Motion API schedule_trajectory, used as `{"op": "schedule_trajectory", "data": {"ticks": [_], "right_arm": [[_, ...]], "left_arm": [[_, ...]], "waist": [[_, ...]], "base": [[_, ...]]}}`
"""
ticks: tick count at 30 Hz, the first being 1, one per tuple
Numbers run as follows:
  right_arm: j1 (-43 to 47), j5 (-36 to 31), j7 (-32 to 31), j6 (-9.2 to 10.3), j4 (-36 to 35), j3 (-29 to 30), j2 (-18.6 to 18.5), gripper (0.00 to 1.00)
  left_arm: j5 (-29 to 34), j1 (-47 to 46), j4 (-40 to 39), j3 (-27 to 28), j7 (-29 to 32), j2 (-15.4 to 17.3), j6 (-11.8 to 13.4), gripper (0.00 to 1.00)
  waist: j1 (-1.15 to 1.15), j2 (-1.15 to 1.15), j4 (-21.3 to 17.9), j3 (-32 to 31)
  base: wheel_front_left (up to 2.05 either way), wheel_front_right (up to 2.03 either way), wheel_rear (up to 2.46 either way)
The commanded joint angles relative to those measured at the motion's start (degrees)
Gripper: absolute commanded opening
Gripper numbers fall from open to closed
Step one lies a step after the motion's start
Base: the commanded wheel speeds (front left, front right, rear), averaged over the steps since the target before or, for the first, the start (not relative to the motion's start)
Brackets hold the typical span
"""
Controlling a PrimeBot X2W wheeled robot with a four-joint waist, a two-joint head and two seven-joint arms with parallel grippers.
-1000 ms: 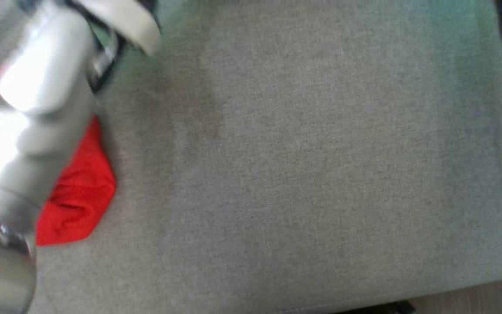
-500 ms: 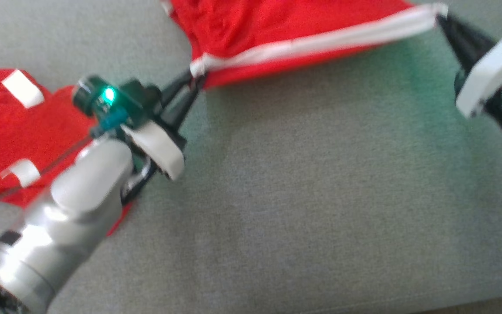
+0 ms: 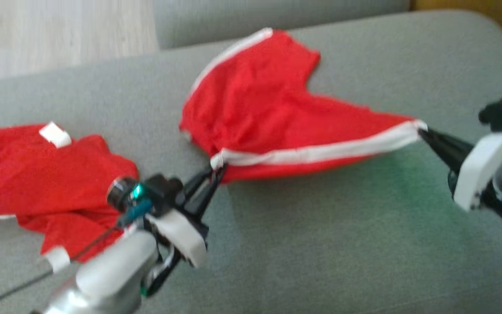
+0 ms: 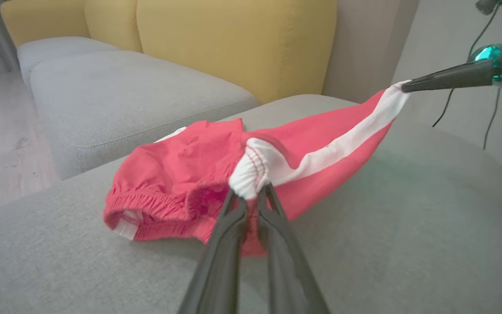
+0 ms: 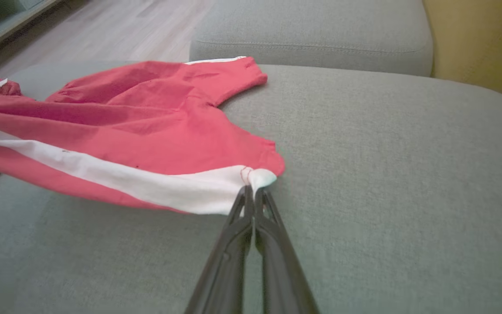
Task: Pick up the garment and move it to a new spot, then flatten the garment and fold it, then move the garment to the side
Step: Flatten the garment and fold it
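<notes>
My left gripper [image 3: 214, 172] clamped on garment [image 3: 255, 109] trim corner; right gripper [image 3: 423, 133] clamped on far trim end. Grips same as half second ago; both arms moved. Striped edge taut, rest trailing on grey cushion [image 3: 320, 244]. Judged: relocation under way, flattening next.

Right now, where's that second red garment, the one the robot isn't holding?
In the head view the second garment lies crumpled on the grey cushion at the far left, left of the left gripper, apart from the held shorts.
</notes>
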State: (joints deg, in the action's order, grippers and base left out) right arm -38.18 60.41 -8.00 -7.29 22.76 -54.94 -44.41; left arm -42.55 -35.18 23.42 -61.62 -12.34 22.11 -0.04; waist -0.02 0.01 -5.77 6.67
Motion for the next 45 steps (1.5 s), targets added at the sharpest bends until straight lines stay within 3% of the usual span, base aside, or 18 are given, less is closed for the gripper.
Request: {"op": "schedule_trajectory", "data": {"ticks": [1,12,20,29,37,45], "right_arm": [[1.6,0.3,0.9,-0.20,-2.1,0.6,-2.8,0.00],[10.1,0.0,3.7,-0.20,-8.6,6.7,-7.7,0.00],[7.4,-5.9,3.3,-0.20,-8.6,13.5,-4.7,0.00],[-3.3,-15.5,0.0,-0.20,-4.3,16.7,0.0,0.00],[-15.0,-21.8,-3.4,-0.20,1.3,13.1,2.7,0.00],[-24.3,-23.8,-3.5,-0.20,7.3,8.1,3.6,0.00]], "left_arm": [[-0.6,-0.8,-2.8,1.7,-0.1,2.2,1.1,0.00],[-1.9,6.4,-15.1,0.6,2.3,4.4,6.8,0.00],[-2.9,3.8,-16.1,3.2,3.5,4.1,9.4,0.00],[-3.0,-4.0,-11.2,4.7,5.1,1.8,7.3,0.00],[-2.1,-11.3,-4.5,4.4,6.5,-2.4,5.1,0.00],[-2.6,-16.2,1.8,4.7,5.7,-6.7,2.7,0.00]], "waist": [[0.02,-0.01,-0.8,-2.6],[0.02,-0.01,0.1,-5.6],[0.02,-0.01,2.8,-1.3],[0.02,-0.01,7.8,7.7],[0.02,-0.01,12.4,14.8],[0.02,-0.01,15.9,19.9]], "base": [[0.00,0.00,0.00],[0.00,0.00,0.00],[0.00,0.00,0.00],[0.00,0.00,0.00],[0.00,0.00,0.00],[0.00,0.00,0.00]]}}
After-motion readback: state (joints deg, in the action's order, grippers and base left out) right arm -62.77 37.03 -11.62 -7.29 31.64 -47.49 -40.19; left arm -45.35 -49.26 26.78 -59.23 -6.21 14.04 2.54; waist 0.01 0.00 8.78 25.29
